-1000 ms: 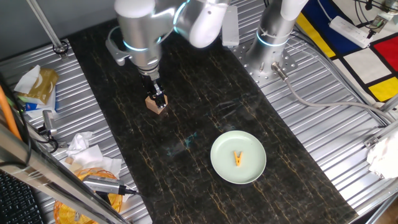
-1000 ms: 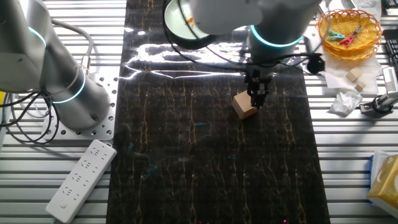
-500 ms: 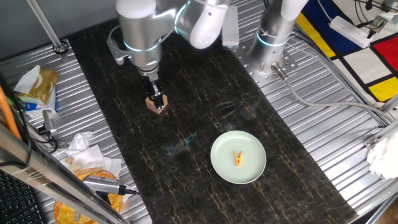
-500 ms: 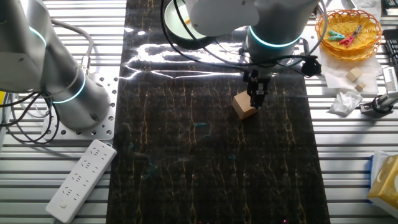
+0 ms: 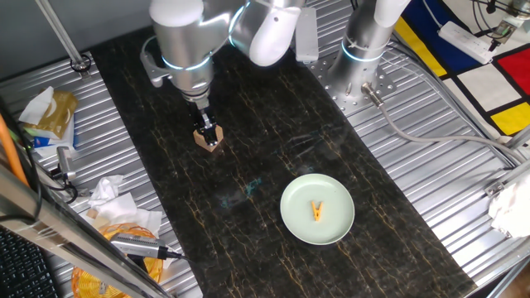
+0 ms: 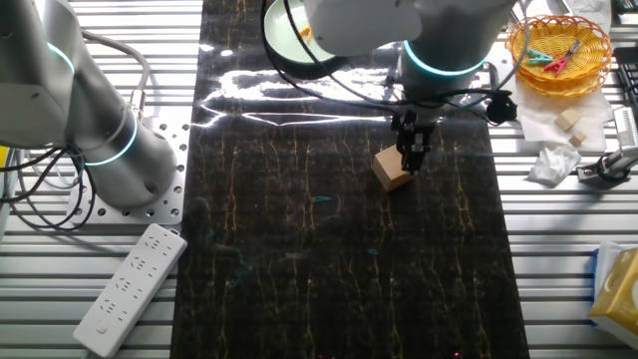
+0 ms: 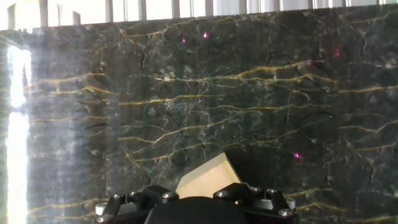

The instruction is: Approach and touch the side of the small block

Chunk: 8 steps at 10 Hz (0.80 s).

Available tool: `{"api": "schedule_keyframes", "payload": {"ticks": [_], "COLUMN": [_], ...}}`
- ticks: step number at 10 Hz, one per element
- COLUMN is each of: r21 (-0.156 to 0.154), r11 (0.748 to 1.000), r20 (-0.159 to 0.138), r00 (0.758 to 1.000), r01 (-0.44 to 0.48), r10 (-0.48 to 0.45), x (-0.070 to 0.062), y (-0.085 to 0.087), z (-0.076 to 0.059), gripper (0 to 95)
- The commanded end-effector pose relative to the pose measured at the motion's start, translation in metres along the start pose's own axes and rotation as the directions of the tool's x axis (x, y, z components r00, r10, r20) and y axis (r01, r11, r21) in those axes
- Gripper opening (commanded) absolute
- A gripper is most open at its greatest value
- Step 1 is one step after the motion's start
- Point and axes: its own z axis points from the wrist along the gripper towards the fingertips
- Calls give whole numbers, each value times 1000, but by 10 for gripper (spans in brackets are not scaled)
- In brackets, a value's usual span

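While the silver arm (image 5: 186, 41) reaches down from its base near the far edge of the table, its wrist points nearly straight down and the gripper (image 5: 208, 131) sits right at the small block (image 5: 204, 141), with the dark fingers drawn narrow against the cube's upper side. From the other fixed view the gripper (image 6: 410, 158) meets the small block (image 6: 392, 171) at its right edge, fingers close together; whether they press it or just touch cannot be told. The hand view shows the small block (image 7: 208, 179) tilted corner-on, just above the gripper body, fingertips hidden. It rests on a dark marble-patterned mat (image 5: 273, 124) over a ribbed metal table (image 5: 447, 190). Well apart lies a pale green plate (image 5: 294, 222) carrying a yellow-orange clip (image 5: 317, 212). A yellow basket (image 6: 558, 45) and a white power strip (image 6: 130, 289) sit off the mat
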Motion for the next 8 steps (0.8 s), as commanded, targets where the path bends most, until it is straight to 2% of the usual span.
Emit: {"api": "schedule_keyframes", "payload": {"ticks": [1,2,3,8], "r21": [10,13,29,29], "r11": [1000,1000,999,998], "r20": [61,55,53,34], "r00": [998,998,998,998], "r01": [17,16,30,49], "r10": [-17,-16,-31,-50], "x": [1,1,1,1], "y": [-1,-1,-1,-1], "z": [0,0,0,0], "gripper": [760,760,760,760]}}
